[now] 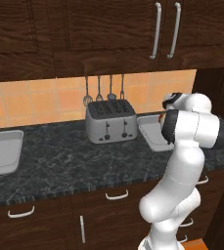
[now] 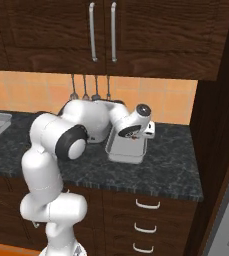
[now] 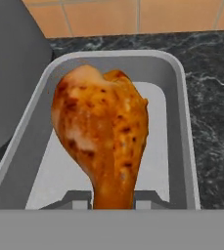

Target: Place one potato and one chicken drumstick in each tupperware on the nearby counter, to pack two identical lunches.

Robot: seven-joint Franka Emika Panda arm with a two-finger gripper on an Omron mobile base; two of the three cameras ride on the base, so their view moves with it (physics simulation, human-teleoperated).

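A drumstick is gripped at its thin end by the closed hand, over the tray just right of the toaster on the counter. Its long axis runs away from the hand, fat end farthest.

The arm bends over the counter and its gripper hangs just above the tupperware, which sits near the counter's back edge, beside the toaster mostly hidden behind the arm. A speck of orange drumstick shows at the gripper. Utensils hang on the tiled wall.
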